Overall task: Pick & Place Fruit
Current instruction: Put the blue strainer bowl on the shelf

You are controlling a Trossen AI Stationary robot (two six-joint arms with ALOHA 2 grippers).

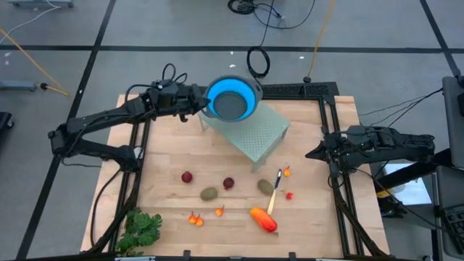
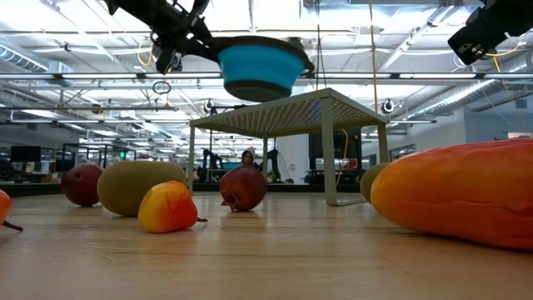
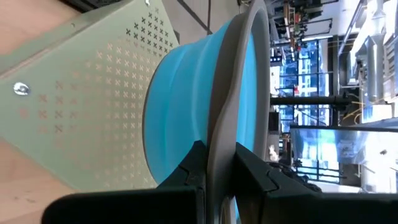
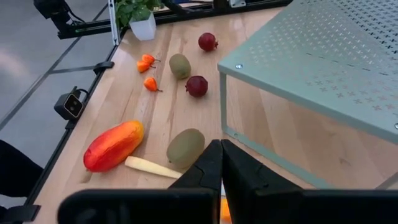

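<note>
Scattered on the pale wooden worktop [image 1: 312, 225], all in front of the pale green perforated metal stand [image 1: 254, 134]: a long orange-red toy fruit [image 1: 264, 220], lying slantwise with its long axis running from near the yellow-handled knife [image 1: 274, 194] away toward the worktop's front edge. Two dark red balls [image 1: 187, 177] between stand and front edge, one just beside an olive-brown oval [image 1: 209, 193], the second oval close to the knife's blade end. Tiny orange-red bits [image 1: 195, 218] further forward of the stand, with two more near the knife on its far side.

Held above the stand's rear corner: a bright blue collapsible bowl with a grey rim [image 1: 232, 98], mouth upward, nothing visible inside. Left gripper [image 3: 221, 168] reaching in from the stand's left, jaws clamped on the bowl's grey rim. Right gripper [image 1: 313, 153] hovering off the stand's right side, jaws pressed shut on nothing.

A leafy green bunch [image 1: 139, 230] far from the stand, at the worktop's front left corner. Black frame rails along the worktop's sides. Beyond, grey floor with cables; from table height, a large hall with bright ceiling lights behind the stand.
</note>
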